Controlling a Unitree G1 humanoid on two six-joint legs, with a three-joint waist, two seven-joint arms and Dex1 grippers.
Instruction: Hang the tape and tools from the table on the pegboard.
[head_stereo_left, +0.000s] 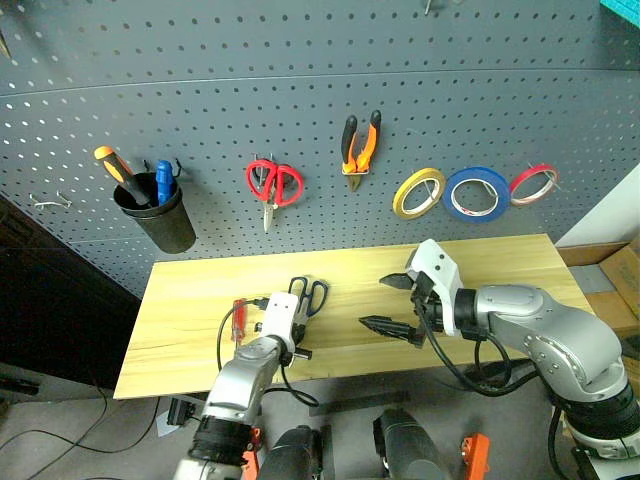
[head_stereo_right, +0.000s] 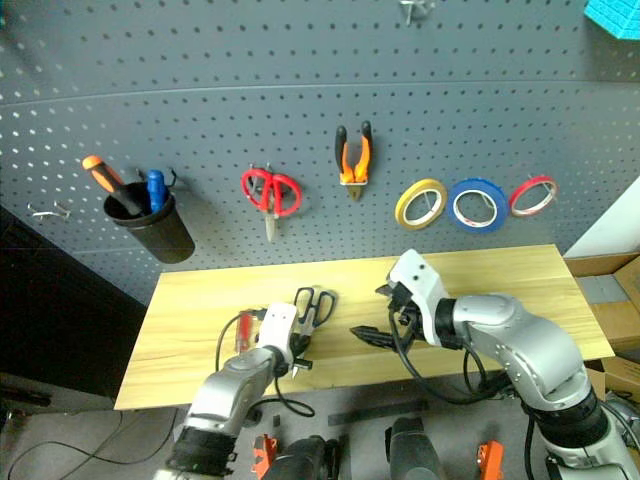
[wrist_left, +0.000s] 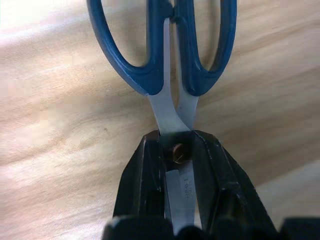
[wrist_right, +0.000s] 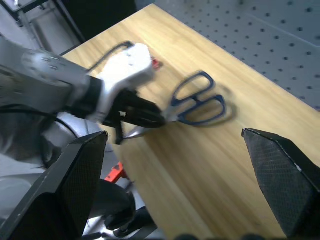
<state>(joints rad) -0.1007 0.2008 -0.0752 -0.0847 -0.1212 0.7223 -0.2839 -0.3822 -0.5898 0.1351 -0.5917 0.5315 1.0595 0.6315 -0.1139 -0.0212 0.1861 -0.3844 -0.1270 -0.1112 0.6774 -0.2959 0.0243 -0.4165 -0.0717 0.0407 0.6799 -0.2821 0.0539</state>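
My left jaws (wrist_left: 177, 160) are clamped on the blue-handled scissors (wrist_left: 165, 55), pinching the blades right at the pivot screw, with the two blue loops pointing away from me over the worktop (head_stereo_left: 480, 265). In the head view this sits at the lower left of centre, near the front edge of the light wood. Whether the scissors touch the wood there I cannot tell. My right jaws (head_stereo_left: 395, 303) stand wide apart and hold nothing, hovering over the middle of the worktop, a little right of the scissors and apart from them; in my right wrist view the two black pads frame the scissors and my left jaws between them.

The screwdriver with the clear red handle (head_stereo_left: 239, 318) lies on the worktop just left of my left wrist, partly hidden behind it.

The pegboard (head_stereo_left: 300, 90) fills the upper part of the frame. On it, from left to right: a black cup (head_stereo_left: 160, 218) holding an orange-handled and a blue-handled screwdriver, red-handled scissors (head_stereo_left: 273, 187) hanging blades down, the orange-and-black pliers (head_stereo_left: 360, 148) hanging at centre, then a yellow ring of tape (head_stereo_left: 418, 193), the blue tape (head_stereo_left: 476, 193) and a red ring of tape (head_stereo_left: 533, 184) side by side at the right, the blue one overlapping its neighbours' edges.
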